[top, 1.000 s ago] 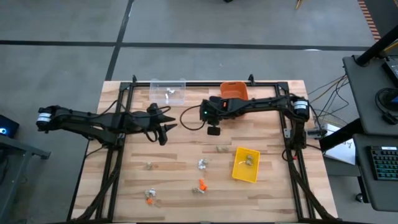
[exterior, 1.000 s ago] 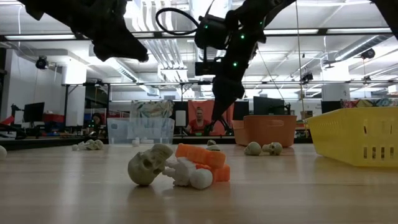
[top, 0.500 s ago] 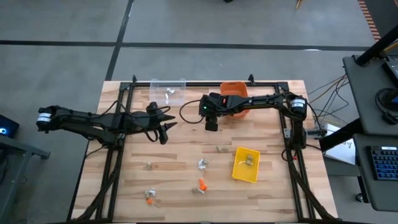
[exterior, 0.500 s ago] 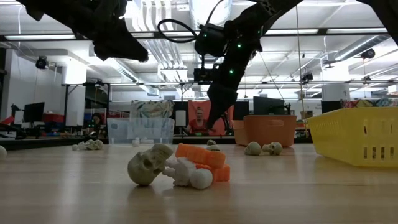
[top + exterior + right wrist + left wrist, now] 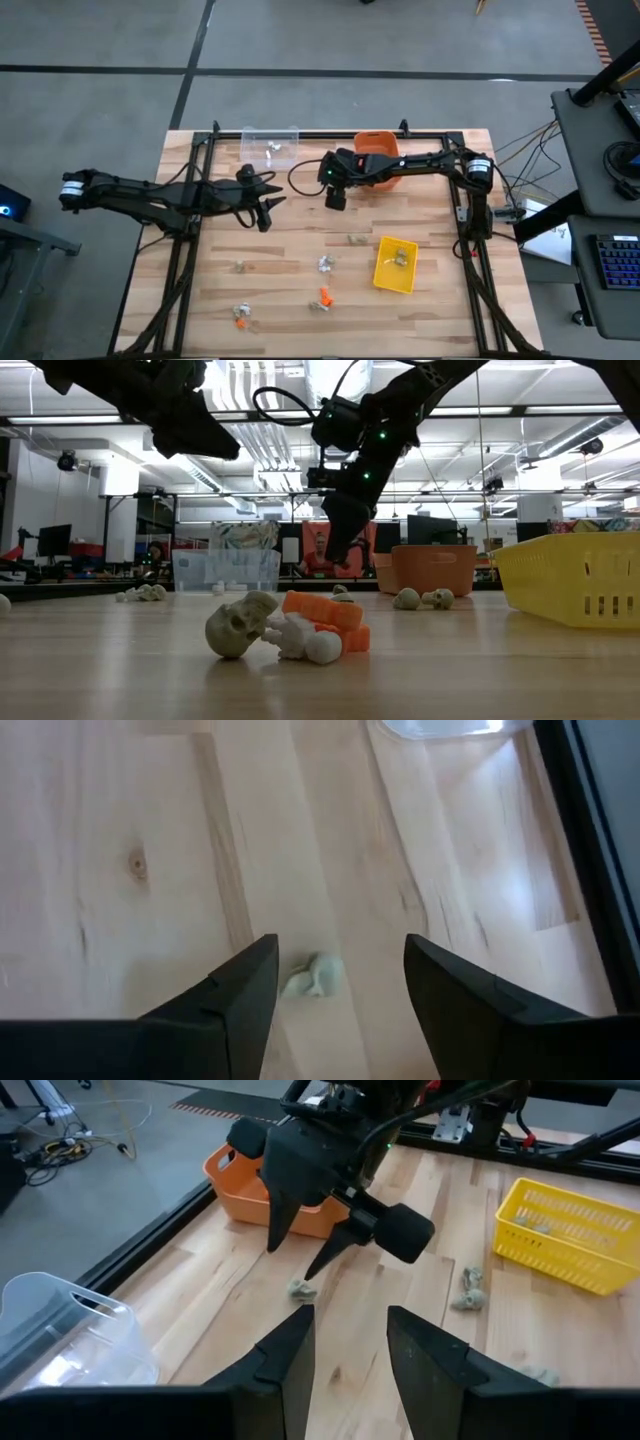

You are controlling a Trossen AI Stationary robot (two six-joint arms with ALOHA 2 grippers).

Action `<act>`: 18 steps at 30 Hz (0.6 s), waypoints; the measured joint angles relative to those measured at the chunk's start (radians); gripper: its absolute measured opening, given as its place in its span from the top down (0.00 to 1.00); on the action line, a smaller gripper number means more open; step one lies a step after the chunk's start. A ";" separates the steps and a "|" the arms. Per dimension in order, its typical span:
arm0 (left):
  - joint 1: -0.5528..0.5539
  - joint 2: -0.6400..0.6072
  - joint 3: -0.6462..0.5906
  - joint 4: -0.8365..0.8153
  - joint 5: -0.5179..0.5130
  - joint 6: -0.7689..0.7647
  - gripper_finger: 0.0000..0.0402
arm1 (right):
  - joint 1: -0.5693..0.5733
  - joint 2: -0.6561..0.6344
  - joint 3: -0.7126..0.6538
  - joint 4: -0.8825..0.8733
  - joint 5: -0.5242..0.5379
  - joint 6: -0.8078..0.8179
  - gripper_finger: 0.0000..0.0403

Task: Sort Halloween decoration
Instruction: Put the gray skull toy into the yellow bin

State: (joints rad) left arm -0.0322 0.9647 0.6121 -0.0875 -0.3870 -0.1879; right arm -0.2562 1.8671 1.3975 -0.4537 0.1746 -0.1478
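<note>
High view: 3 bins on the tabletop [image 5: 440, 300]. Clear bin [image 5: 270, 147] at 11 o'clock, w/ a white bit inside. Orange bin [image 5: 377, 146] at 1. Yellow bin [image 5: 395, 264] at about 4, w/ a trinket inside.

Loose Halloween decoration [image 5: 325, 264] lies in about 6 small spots, mostly from 5 to 7 o'clock on the tabletop; 2 spots have orange bits.

2 arms. Left hand [image 5: 268, 204] hangs at 9 o'clock from the middle, fingers partly apart, holding nothing.

Right hand [image 5: 334, 201] is just by the orange bin, fingers wide, nothing in them. One pale trinket [image 5: 312, 974] lies on the wood under its gap.

Vs 1 s ago: right hand has moved a bit toward 10 o'clock & its fingers have spread. Left hand stayed put.
</note>
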 joint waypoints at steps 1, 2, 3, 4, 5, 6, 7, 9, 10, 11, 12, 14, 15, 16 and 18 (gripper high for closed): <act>0.000 0.001 0.000 0.001 0.000 0.000 0.73 | 0.000 0.003 0.000 0.001 -0.001 0.006 0.48; 0.000 0.002 0.000 0.003 0.000 0.000 0.73 | 0.000 0.013 0.000 0.003 -0.001 0.009 0.48; 0.000 0.003 0.000 0.006 0.000 0.000 0.73 | 0.000 0.021 0.000 0.006 -0.001 0.010 0.48; 0.000 0.003 0.000 0.010 0.000 0.000 0.73 | 0.000 0.033 0.000 0.005 0.002 0.009 0.48; 0.000 0.003 0.000 0.010 0.000 0.000 0.73 | 0.000 0.046 -0.001 0.003 0.014 0.007 0.48; 0.000 0.003 0.000 0.012 0.000 0.000 0.73 | 0.000 0.057 -0.002 0.002 0.027 0.008 0.48; 0.000 0.003 0.000 0.015 0.000 0.000 0.73 | 0.000 0.069 -0.002 0.002 0.035 0.011 0.48; 0.000 0.003 0.000 0.015 0.000 0.000 0.73 | 0.000 0.090 -0.002 0.001 0.035 0.021 0.48; 0.000 0.003 0.000 0.015 0.000 0.000 0.73 | 0.000 0.101 0.000 0.001 0.036 0.022 0.48; 0.000 0.003 0.000 0.014 0.000 0.000 0.73 | 0.000 0.112 0.002 0.000 0.036 0.023 0.48; 0.000 0.003 0.000 0.014 0.000 0.000 0.73 | 0.000 0.122 0.004 0.001 0.036 0.026 0.49; 0.000 0.003 0.000 0.014 0.000 0.000 0.73 | 0.000 0.139 0.009 -0.001 0.038 0.045 0.49; 0.000 0.003 0.000 0.014 0.000 0.000 0.73 | 0.000 0.143 0.013 -0.001 0.039 0.051 0.49; 0.000 0.003 0.000 0.014 0.000 0.000 0.73 | 0.000 0.145 0.015 -0.003 0.038 0.059 0.49; 0.000 0.003 0.000 0.014 0.000 0.000 0.73 | 0.000 0.145 0.016 -0.004 0.037 0.072 0.49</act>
State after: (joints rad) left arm -0.0322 0.9672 0.6121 -0.0738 -0.3870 -0.1879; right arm -0.2562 2.0125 1.4132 -0.4580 0.2112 -0.0760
